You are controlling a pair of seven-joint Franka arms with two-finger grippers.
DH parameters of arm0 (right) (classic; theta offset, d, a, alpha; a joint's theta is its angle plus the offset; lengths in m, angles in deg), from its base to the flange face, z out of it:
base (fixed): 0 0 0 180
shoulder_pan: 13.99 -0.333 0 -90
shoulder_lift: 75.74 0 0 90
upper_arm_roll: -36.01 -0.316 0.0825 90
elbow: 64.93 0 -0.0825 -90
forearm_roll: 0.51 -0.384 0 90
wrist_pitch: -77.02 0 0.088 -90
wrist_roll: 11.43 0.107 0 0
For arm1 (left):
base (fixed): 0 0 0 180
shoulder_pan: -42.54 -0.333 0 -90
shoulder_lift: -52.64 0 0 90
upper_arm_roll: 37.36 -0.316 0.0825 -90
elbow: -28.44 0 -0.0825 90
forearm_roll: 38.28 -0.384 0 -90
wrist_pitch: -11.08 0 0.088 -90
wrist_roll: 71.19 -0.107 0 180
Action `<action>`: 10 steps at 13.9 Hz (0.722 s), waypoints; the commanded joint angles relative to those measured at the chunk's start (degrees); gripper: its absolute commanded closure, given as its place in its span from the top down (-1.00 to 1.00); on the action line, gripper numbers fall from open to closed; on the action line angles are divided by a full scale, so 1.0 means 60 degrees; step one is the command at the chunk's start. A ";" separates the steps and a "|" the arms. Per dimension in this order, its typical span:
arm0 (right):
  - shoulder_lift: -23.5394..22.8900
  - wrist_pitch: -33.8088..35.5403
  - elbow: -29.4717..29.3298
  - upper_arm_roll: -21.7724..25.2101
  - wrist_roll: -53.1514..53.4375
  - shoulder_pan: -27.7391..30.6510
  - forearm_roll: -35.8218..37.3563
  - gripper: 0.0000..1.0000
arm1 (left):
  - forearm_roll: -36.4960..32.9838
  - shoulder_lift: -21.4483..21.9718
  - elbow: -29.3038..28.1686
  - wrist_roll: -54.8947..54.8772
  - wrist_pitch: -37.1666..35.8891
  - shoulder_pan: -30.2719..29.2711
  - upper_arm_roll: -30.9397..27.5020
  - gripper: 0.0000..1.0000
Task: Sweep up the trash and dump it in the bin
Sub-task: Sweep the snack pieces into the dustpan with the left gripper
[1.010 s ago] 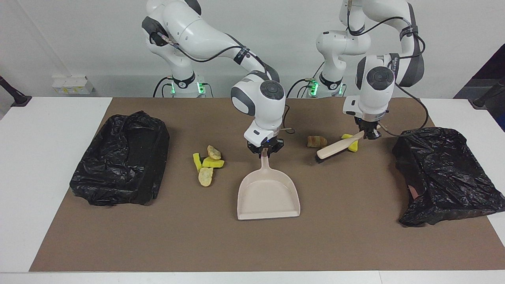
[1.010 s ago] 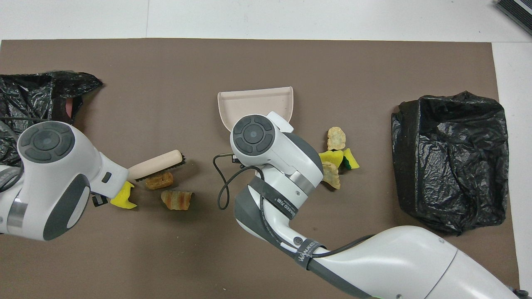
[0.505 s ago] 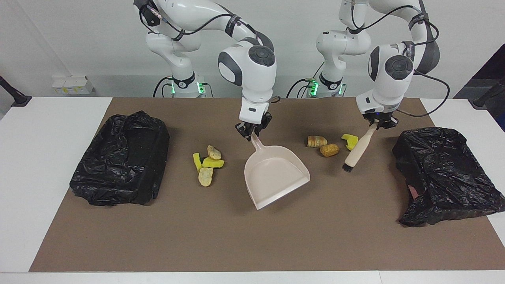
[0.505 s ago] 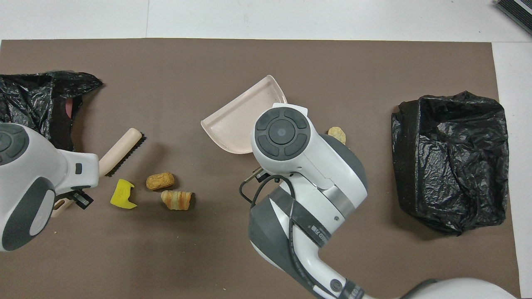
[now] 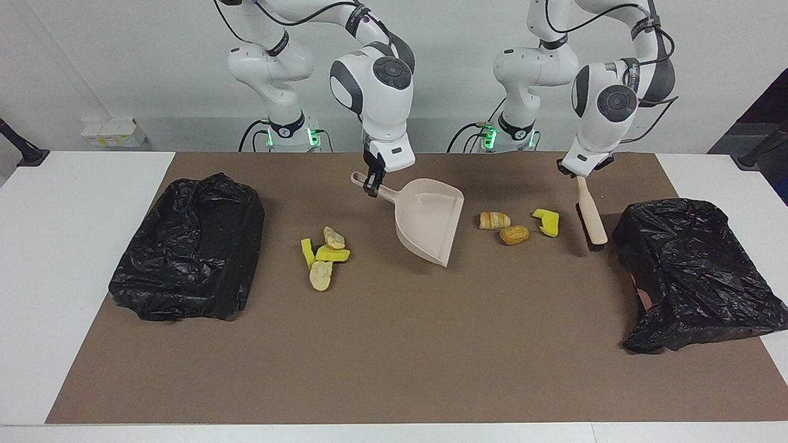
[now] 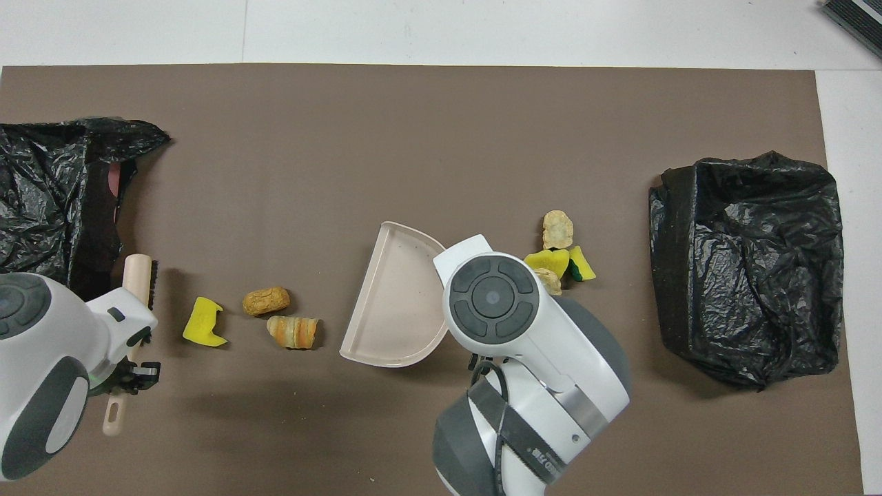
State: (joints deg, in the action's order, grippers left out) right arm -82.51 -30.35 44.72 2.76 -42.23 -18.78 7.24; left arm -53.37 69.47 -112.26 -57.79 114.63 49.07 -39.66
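Opposed high cameras share the brown mat (image 5: 394,357).

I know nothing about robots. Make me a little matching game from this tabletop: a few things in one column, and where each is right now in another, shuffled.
Things:
1. dustpan
2. hand brush
3. yellow sponge scrap
4. black bag

Where:
A. lying alone at the right arm's end of the table
B. held by its handle in the right claw, tilted
C. on the mat between the bread lumps and the brush
D. hanging from the left claw, bristle end low

Pairs: 1-B, 2-D, 3-C, 4-A
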 commanded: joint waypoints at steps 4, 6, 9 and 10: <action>0.0046 -0.0811 0.0636 -0.0068 -0.0287 -0.0183 0.0115 -1.00 | 0.0447 0.0272 -0.0866 0.0800 0.0523 0.0578 0.0002 -1.00; -0.0363 -0.1104 0.0622 -0.0127 0.0077 -0.0431 0.0231 -1.00 | 0.0946 0.0214 -0.0866 0.0842 0.0685 0.1107 0.0002 -1.00; -0.0745 -0.1266 0.0563 -0.0449 0.0943 -0.0594 0.0920 -1.00 | 0.1400 0.0097 -0.1041 0.0843 0.1034 0.1619 0.0060 -1.00; -0.0761 -0.1295 0.0578 -0.0450 0.0944 -0.0594 0.0949 -1.00 | 0.1604 0.0067 -0.1071 0.0872 0.1342 0.1796 0.0090 -1.00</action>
State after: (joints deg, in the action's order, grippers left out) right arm -86.69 -36.96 48.21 0.96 -38.01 -22.86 11.53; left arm -45.55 69.30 -116.73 -53.30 119.19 57.43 -38.75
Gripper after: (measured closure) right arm 0.687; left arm 0.740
